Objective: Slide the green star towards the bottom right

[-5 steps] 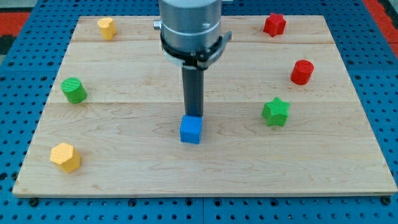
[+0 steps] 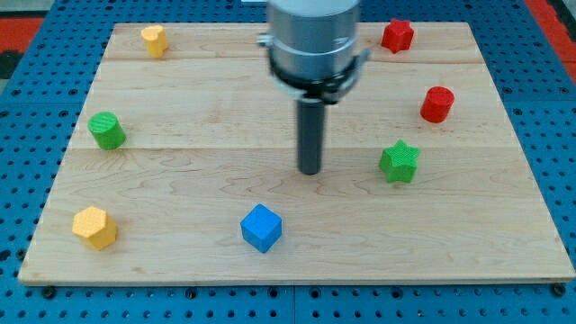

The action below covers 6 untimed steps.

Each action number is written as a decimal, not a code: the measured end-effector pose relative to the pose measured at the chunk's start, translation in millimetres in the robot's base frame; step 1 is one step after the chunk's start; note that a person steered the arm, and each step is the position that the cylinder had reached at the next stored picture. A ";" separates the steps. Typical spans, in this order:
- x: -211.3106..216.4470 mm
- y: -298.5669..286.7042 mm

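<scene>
No jaws here, just my tip [image 2: 310,171] down on the wooden board [image 2: 180,261] near its middle, touching nothing, with the green star [image 2: 399,162] well apart to its right, the blue cube [image 2: 261,228] nearer and left, the red cylinder [image 2: 437,104] farther right.

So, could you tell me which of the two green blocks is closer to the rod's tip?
The green star, just to the view's right of my tip; the green cylinder sits far off at the view's left.
</scene>
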<state>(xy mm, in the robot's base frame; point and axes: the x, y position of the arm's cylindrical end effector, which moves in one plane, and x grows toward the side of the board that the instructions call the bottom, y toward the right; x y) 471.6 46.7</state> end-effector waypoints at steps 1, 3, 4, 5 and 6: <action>-11.3 61.3; -4.6 145.3; 34.1 193.3; 35.8 207.0; 27.8 187.5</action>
